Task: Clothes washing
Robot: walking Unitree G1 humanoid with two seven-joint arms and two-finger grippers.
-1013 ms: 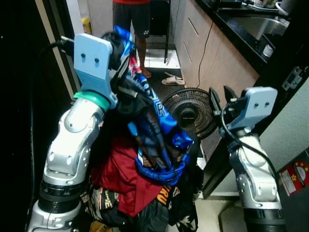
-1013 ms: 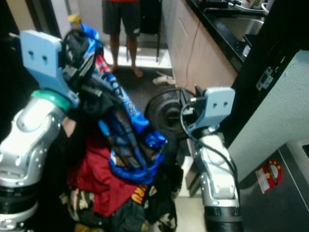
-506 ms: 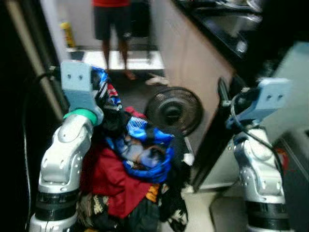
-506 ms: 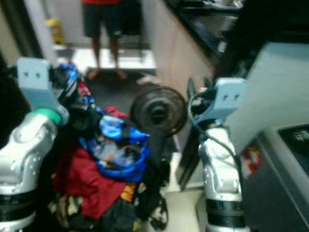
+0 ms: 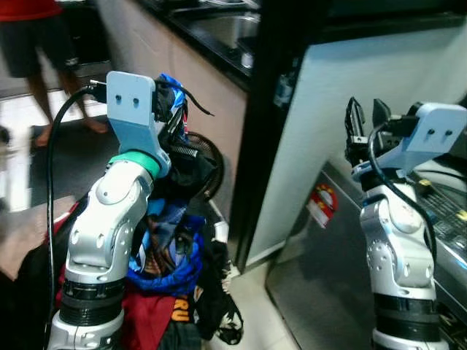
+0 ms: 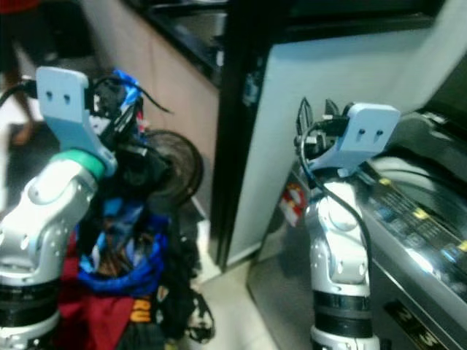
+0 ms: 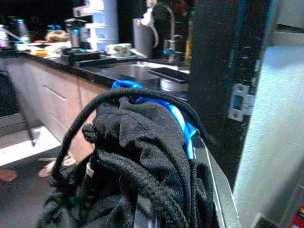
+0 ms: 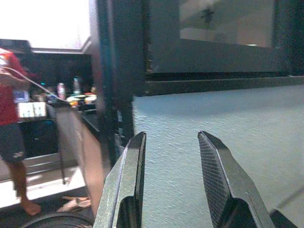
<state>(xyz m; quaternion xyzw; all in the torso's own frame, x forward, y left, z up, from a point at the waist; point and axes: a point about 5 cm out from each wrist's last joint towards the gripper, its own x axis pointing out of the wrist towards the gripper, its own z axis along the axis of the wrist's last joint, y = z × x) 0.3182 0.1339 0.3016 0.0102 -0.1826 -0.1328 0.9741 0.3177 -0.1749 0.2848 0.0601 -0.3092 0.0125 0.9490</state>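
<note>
My left gripper [image 5: 170,109] is raised at chest height and shut on a black and blue garment [image 5: 166,244], which trails down onto a pile with a red garment [image 5: 146,321] on the floor. In the left wrist view the black cloth [image 7: 142,156] covers the fingers. A grey washing machine [image 5: 321,292] stands at the right, its control panel [image 6: 417,226] on top. My right gripper [image 5: 365,120] is held up open in front of a pale wall [image 8: 213,114], above the machine, with nothing between its fingers [image 8: 128,185].
A black fan [image 5: 206,157] stands behind the hanging clothes. A dark counter with a sink [image 5: 211,29] runs along the back. A person's legs [image 5: 36,51] are at the far left. A black door frame [image 5: 270,109] rises between counter and wall.
The whole view has swung right, bringing the washing machine and pale wall into sight; person and fan slid left. The left gripper still holds the garment, which hangs lower than before.
</note>
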